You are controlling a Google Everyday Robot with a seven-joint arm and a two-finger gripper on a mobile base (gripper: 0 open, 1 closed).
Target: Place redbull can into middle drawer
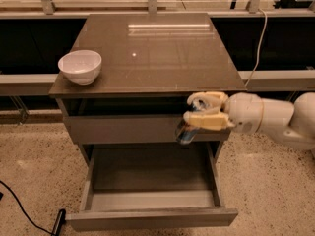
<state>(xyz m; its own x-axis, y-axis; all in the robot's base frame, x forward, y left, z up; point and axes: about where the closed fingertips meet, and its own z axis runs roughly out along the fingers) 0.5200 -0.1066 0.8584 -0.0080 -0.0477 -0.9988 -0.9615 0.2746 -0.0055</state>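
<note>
My gripper (196,117) comes in from the right on a white arm and is shut on the redbull can (185,132), a slim blue and silver can. The can hangs tilted in front of the closed grey drawer front, just above the open middle drawer (150,175). The middle drawer is pulled out wide, with low side walls and a bare flat bottom. The can is over its rear right part and touches nothing below.
A white bowl (80,66) stands at the left front corner of the brown cabinet top (147,48). A closed drawer front (123,128) sits above the open drawer. A black cable (24,210) lies on the speckled floor at lower left.
</note>
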